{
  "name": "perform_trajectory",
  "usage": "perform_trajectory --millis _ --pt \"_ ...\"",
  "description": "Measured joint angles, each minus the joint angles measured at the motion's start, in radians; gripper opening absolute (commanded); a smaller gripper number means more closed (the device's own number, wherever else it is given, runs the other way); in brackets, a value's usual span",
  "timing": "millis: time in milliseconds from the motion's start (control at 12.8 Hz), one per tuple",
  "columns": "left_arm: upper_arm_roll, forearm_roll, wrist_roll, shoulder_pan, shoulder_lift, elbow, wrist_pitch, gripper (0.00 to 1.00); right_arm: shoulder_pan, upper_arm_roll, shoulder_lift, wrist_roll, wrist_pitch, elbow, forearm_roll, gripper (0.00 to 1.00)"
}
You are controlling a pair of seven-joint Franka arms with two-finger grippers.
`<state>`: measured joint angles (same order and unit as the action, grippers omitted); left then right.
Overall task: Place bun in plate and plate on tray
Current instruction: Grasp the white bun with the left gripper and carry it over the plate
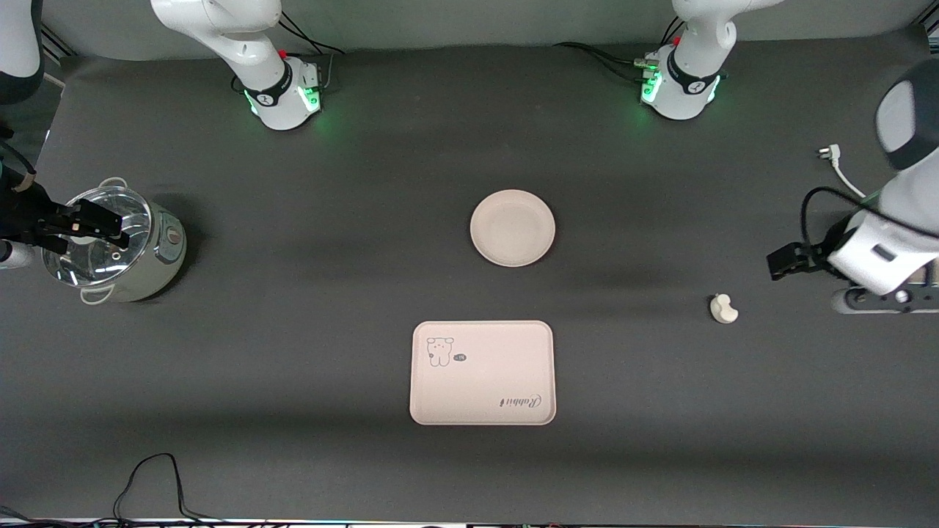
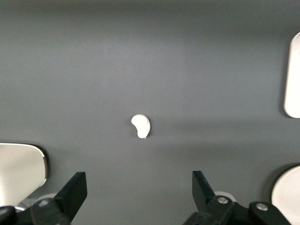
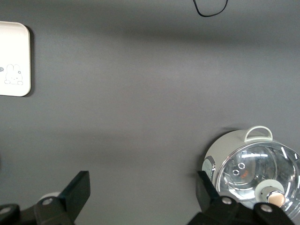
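Note:
The bun [image 1: 723,309] lies on the dark table toward the left arm's end; it also shows in the left wrist view [image 2: 140,126]. The round plate [image 1: 512,227] sits empty mid-table. The tray [image 1: 482,372] with the animal print lies nearer to the front camera than the plate, also empty. My left gripper [image 1: 783,261] hovers beside the bun, open and empty [image 2: 139,190]; the tray's edge [image 2: 293,75] and the plate's rim [image 2: 287,193] show there too. My right gripper [image 1: 84,222] is open and empty [image 3: 140,192] over the pot at the right arm's end.
A pale green pot with a glass lid [image 1: 117,246] stands at the right arm's end, also in the right wrist view [image 3: 253,166]. A white plug and cable [image 1: 832,158] lie near the left arm. A black cable [image 1: 154,477] loops at the table's front edge.

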<state>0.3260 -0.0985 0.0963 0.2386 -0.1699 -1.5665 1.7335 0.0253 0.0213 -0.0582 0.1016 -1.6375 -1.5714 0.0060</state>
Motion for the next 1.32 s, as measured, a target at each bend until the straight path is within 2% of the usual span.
perform_trajectory --millis 234,390,468,701,857,1013,1091,1325 --pt "-0.011 0.048 -0.010 0.005 -0.016 0.013 -0.009 1.00 0.000 0.000 0.000 0.000 0.005 0.000 0.000 1.00" --pt "-0.018 0.049 -0.016 0.014 -0.069 0.000 0.034 1.00 0.001 0.000 0.000 0.000 0.006 0.000 0.000 1.00" --pt "-0.020 0.033 -0.019 0.016 -0.108 -0.035 0.112 1.00 0.001 0.000 0.000 0.000 0.006 0.000 0.000 1.00" --pt "-0.030 -0.051 -0.017 0.028 -0.242 -0.260 0.526 1.00 0.002 0.000 -0.001 0.000 0.007 0.001 0.000 1.00" --pt "-0.037 -0.058 -0.019 0.046 -0.332 -0.320 0.617 1.00 0.002 0.000 -0.001 0.000 0.007 0.001 0.000 1.00" --pt "-0.038 -0.062 -0.019 0.051 -0.372 -0.332 0.620 0.98 0.002 0.000 -0.001 0.000 0.008 0.001 0.000 1.00" --pt "-0.038 -0.063 -0.017 0.051 -0.374 -0.340 0.617 0.92 0.002 0.000 -0.001 0.000 0.008 0.001 0.000 1.00" --pt "-0.035 -0.063 0.011 0.050 -0.374 -0.367 0.612 0.63 0.002 0.000 -0.002 0.000 0.008 0.001 0.000 1.00"
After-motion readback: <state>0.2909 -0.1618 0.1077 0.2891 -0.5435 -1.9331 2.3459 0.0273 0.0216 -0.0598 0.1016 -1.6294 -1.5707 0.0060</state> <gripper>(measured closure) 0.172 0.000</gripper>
